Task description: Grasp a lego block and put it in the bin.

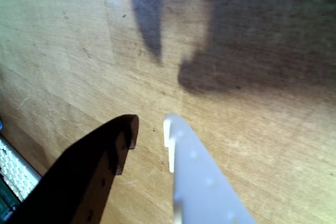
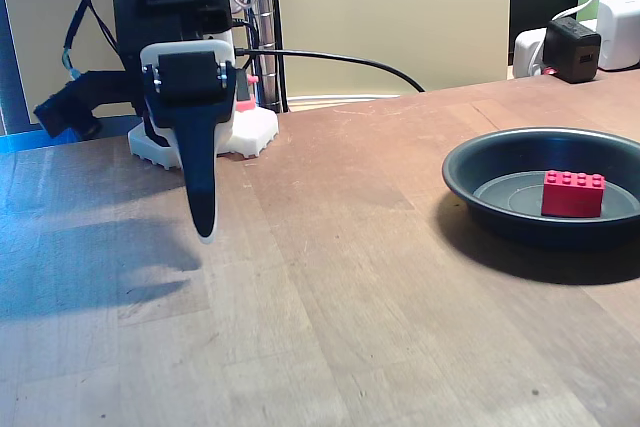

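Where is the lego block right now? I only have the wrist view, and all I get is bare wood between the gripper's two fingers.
Observer: In the fixed view the lego block is lying inside the bin, on its flat bottom.
Operator: And where is the bin compared with the arm?
Observer: At the right side of the fixed view, on the table, well away from the gripper, which is at the left.
Operator: Is the gripper resting on the table?
Observer: No, it hangs above the wood pointing down, with its shadow on the surface below it.
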### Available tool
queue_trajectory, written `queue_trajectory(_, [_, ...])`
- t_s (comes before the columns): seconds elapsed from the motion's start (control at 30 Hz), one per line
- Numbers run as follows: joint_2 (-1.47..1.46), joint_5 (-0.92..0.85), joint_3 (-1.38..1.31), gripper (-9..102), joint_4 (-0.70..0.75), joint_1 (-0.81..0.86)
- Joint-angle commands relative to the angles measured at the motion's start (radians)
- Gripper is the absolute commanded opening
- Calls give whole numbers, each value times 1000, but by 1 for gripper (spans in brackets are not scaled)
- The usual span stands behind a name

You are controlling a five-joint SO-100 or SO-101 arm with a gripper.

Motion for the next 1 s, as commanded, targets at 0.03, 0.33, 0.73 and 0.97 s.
queue_trajectory(0.03, [11, 0, 52, 0, 37, 0])
queue_trajectory(0.33, [11, 86, 52, 0, 78, 2])
queue_trajectory(0.73, [11, 104, 52, 0, 80, 0])
queue_trajectory(0.97, [17, 104, 52, 0, 80, 0])
